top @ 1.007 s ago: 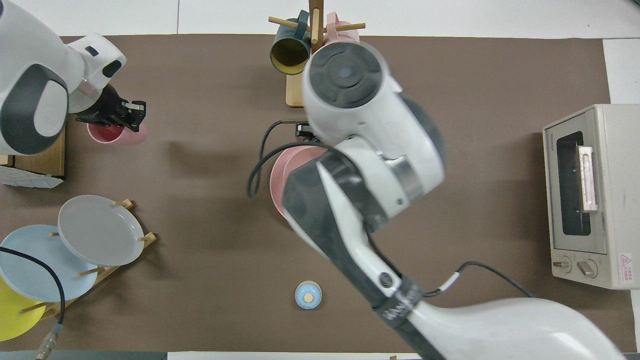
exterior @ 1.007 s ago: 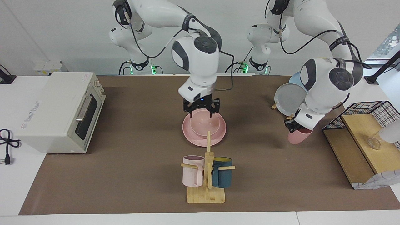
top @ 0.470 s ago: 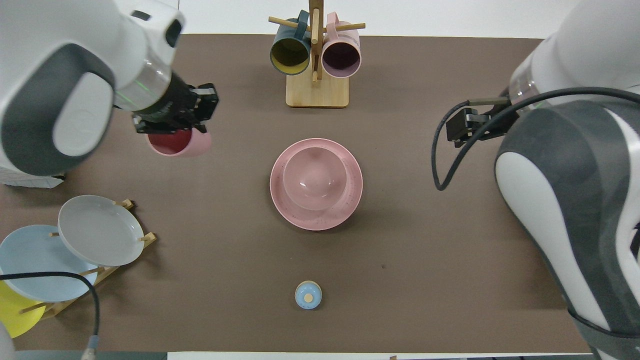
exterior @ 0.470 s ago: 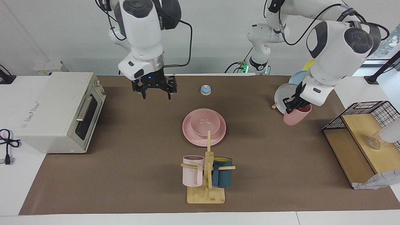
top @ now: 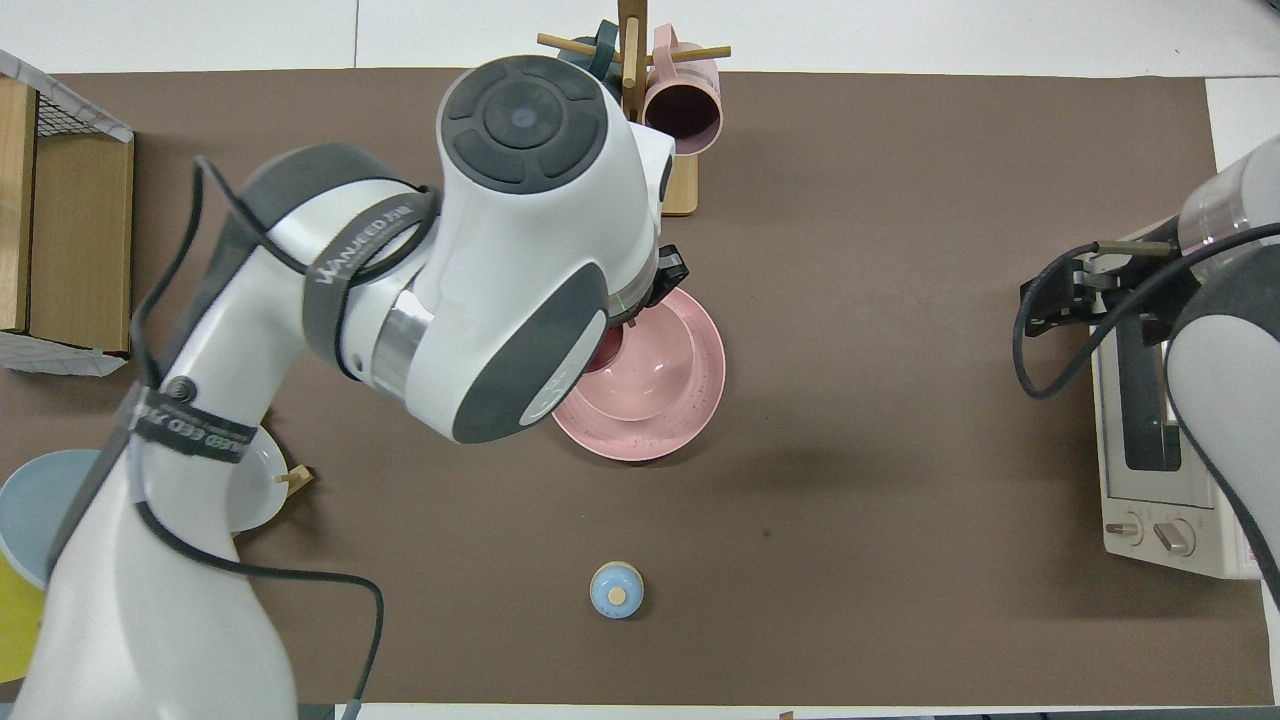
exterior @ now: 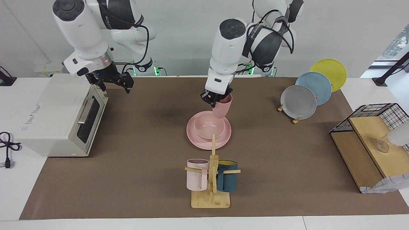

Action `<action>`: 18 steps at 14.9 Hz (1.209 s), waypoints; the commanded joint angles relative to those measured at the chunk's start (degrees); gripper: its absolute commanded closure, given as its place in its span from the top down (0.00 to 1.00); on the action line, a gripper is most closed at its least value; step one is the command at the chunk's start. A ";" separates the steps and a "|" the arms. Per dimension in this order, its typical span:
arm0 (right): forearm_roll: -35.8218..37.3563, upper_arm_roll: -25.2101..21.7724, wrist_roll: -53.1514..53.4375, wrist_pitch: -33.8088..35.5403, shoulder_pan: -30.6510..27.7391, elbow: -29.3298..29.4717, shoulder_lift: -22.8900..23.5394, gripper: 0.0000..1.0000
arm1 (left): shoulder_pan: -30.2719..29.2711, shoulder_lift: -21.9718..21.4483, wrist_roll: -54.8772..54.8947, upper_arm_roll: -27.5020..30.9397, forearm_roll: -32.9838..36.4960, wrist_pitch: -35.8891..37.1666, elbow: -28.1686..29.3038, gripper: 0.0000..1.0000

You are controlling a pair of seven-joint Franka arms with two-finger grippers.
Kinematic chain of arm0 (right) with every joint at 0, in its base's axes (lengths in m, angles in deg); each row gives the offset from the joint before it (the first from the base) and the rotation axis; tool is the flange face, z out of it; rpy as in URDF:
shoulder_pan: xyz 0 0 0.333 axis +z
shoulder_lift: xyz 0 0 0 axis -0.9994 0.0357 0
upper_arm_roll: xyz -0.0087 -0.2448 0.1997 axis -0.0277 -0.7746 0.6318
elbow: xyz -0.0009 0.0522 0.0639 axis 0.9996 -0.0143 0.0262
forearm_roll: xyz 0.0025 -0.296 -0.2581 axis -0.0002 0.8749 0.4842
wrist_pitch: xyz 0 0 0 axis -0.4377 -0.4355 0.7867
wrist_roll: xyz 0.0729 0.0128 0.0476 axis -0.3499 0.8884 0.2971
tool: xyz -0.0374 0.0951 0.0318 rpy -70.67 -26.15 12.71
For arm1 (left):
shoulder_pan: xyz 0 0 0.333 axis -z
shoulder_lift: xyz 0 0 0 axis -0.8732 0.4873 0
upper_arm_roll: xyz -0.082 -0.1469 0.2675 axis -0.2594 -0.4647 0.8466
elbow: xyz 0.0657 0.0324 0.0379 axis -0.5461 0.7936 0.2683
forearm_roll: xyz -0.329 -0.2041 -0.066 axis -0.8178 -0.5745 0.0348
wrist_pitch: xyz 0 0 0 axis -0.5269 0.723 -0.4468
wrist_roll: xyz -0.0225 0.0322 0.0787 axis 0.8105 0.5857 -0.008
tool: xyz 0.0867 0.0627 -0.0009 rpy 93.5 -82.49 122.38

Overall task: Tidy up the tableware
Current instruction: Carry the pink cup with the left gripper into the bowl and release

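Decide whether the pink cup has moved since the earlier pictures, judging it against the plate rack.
Yes. The pink cup, held by the left gripper, has travelled away from the plate rack toward the table's middle and now hangs over the pink bowl.

Table cover (exterior: 137, 166): plain dark brown, with white table edge around it
Flat round plate (exterior: 195, 140): matte pink, faintly speckled
Rounded bowl (exterior: 207, 129): matching matte pink
Small tapered cup (exterior: 222, 107): same matte pink outside, darker pink-red inside in the overhead view
Left gripper (exterior: 214, 98): black fingers on a white and dark grey arm
Right gripper (exterior: 111, 81): black, arm white with dark grey joints
Rack plates: grey (exterior: 298, 102), pale blue (exterior: 316, 85), yellow (exterior: 330, 69)
Handled mugs: pale pink (exterior: 195, 175); teal (exterior: 227, 179) with yellow inside
Mug stand (exterior: 211, 199): light wood
Toaster oven (exterior: 57, 115): off-white, dark glass door
Small bell (top: 616, 590): light blue, tan centre
Wire basket (exterior: 380, 111): black mesh
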 commanded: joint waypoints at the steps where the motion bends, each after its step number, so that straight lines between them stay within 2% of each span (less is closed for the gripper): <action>1: -0.57 0.61 -2.34 -7.42 -1.80 -6.40 -3.39 1.00 | 2.25 2.35 -2.69 1.13 0.28 -3.27 1.41 0.00; 3: -0.48 1.22 -8.13 -7.71 -4.17 -5.18 -2.34 1.00 | 2.78 3.93 -3.05 1.22 0.46 -4.34 2.03 0.00; 6: -0.04 1.14 -11.40 -7.10 -4.71 -3.68 -1.64 1.00 | 2.78 5.08 -3.05 1.22 1.78 -6.18 2.99 0.00; 8: -0.30 1.23 -11.50 -6.04 -5.58 -2.11 -0.06 1.00 | 2.87 5.17 -3.14 1.22 1.86 -6.62 4.40 0.00; 11: -0.66 1.31 -12.29 -5.08 -5.50 -2.62 -0.49 1.00 | 2.96 5.17 -3.32 1.22 1.78 -10.92 8.09 0.00; 18: -0.74 1.84 -12.64 -4.99 -6.99 -3.85 -1.11 1.00 | 3.05 5.17 -3.14 1.04 1.78 -14.44 11.26 0.00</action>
